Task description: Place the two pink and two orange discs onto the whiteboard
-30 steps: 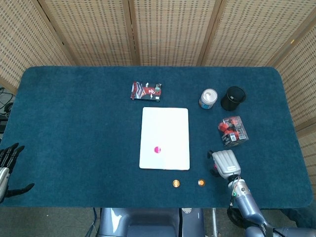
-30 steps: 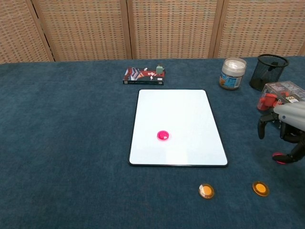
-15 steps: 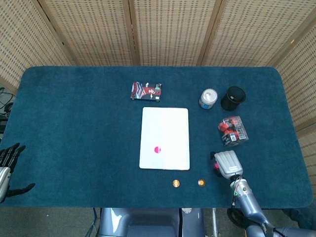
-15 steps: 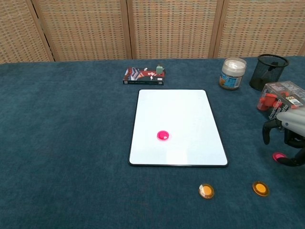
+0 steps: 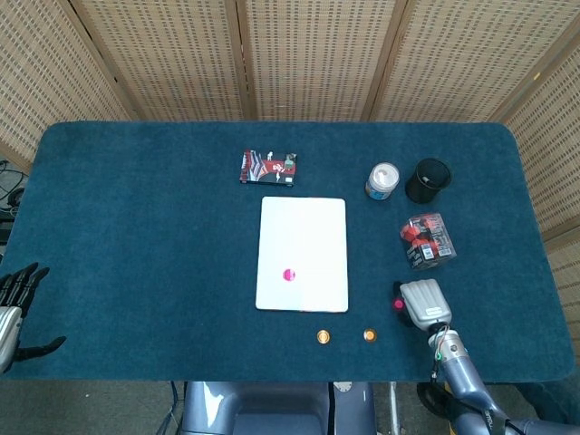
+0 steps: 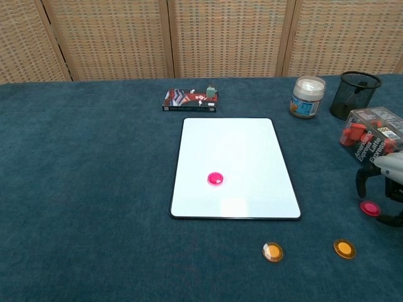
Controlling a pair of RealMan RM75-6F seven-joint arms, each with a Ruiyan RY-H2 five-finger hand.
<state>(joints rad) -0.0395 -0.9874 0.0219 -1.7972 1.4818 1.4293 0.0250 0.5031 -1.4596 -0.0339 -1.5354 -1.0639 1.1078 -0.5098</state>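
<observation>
Here, looking down at a white rectangular whiteboard [image 5: 304, 231] lying flat on a dark blue cloth-covered table [image 5: 136, 227]. Finding one small round pink disc [image 5: 289, 275] sitting on the whiteboard, in its near left part. Spotting a second pink disc [image 6: 370, 207] lying flat on the cloth well to the right of the whiteboard, level with its near edge. Noting two round orange discs on the cloth just nearer than the whiteboard's near right corner: one orange disc [image 5: 323, 336] below that edge, the other orange disc [image 5: 369, 335] further right.

Seeing the right hand [image 5: 424, 304] poised over the second pink disc, right of the whiteboard, its dark fingers [image 6: 361, 184] arching down on either side of the disc and gripping nothing. Seeing the left hand [image 5: 14, 304] far to the left of the whiteboard at the table's near edge, fingers spread wide and holding nothing.

Also noting a flat red and black printed packet [image 5: 268, 168] just beyond the whiteboard's far edge, and, off beyond its far right corner, a white-lidded jar [image 5: 382, 181], a black mesh cup [image 5: 427, 179] and a clear plastic box with red contents [image 5: 427, 241].
</observation>
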